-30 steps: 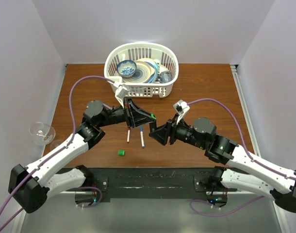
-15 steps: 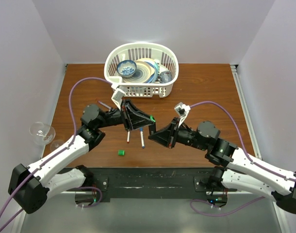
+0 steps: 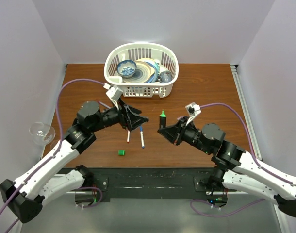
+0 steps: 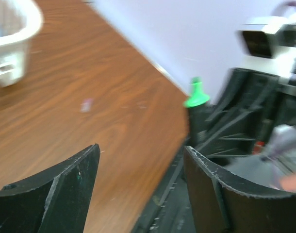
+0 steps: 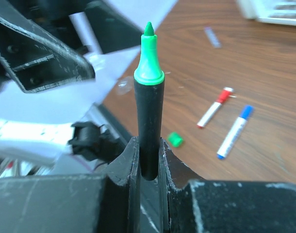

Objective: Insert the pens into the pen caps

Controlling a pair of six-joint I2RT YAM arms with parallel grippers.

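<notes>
Wood-grain brown desk: above its centre the right gripper is clamped on the smooth black cylindrical marker, long axis upright, conical green tip uppermost; the left gripper faces it, jaws apart; a stubby green cap lies toward the near edge.

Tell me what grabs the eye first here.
The black marker with its bright green tip stands upright, clamped in the right gripper above mid-table. Facing it, the left gripper hangs open and empty. A small green cap lies on the wood toward the near edge, close to a red-tipped pen and a blue-tipped pen.
</notes>
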